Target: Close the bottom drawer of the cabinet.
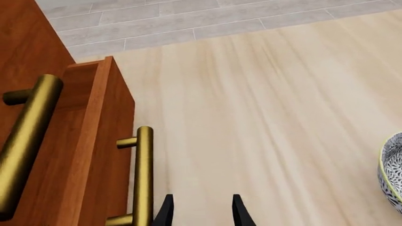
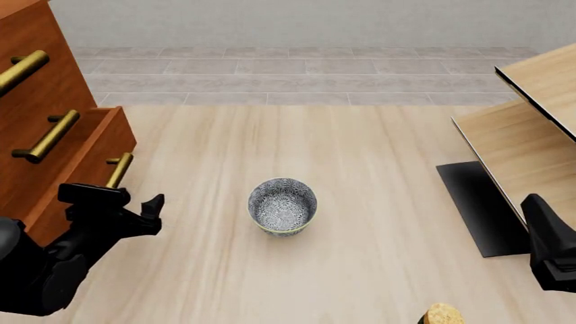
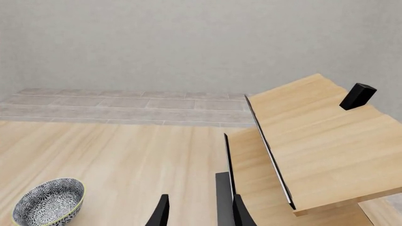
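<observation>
Black left end effector (image 2: 126, 202) angled toward bottom drawer (image 2: 85, 158) handle, fingers apart, right end effector (image 3: 197, 209) likewise parted

Bottom drawer (image 2: 85, 158) juts out from the cabinet (image 2: 36, 88), just ahead of your left gripper (image 2: 126, 202). Bowl (image 2: 282, 206) sits mid-table, apart from both arms. Pale furniture (image 2: 531, 128) crowds your right gripper's (image 3: 197, 209) side.
</observation>
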Tool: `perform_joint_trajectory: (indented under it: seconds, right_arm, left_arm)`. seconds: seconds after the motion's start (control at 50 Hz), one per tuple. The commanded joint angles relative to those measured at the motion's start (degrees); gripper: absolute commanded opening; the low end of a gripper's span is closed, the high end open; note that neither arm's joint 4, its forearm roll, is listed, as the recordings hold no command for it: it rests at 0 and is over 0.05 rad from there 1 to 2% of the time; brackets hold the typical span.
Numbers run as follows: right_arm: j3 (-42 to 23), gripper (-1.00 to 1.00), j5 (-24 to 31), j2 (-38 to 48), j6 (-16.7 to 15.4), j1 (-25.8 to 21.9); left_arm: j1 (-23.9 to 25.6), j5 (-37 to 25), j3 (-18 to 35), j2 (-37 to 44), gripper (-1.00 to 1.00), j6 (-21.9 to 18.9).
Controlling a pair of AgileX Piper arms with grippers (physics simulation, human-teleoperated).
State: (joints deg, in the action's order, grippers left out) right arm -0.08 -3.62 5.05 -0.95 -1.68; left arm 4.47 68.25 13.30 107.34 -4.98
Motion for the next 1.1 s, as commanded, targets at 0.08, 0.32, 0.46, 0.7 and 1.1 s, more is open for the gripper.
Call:
perform_joint_trajectory:
  seconds: [0.08,0.32,0.46,0.7,1.1]
  right_arm:
    - [0.0,1.00,0.3,-0.4,0.0,0.1]
    - [0.0,1.00,0.3,-0.4,0.0,0.2]
    - [0.0,1.00,0.2,-0.3,0.0,0.3]
    - [0.0,1.00,0.1,-0.1,0.1,0.4]
    - [0.0,1.00,0.4,-0.4,-0.1,0.5]
  left_arm:
    - [-3.7,-0.8,2.2,0.8,1.00,-2.7]
    - [-5.0,-1.5,2.8,0.9,1.00,-3.6]
    - [-5.7,-1.9,3.4,1.3,1.00,-4.0]
    - [-6.5,-3.9,4.1,0.5,1.00,-4.1]
    - [-7.3,-4.1,4.3,0.4,1.00,-4.5]
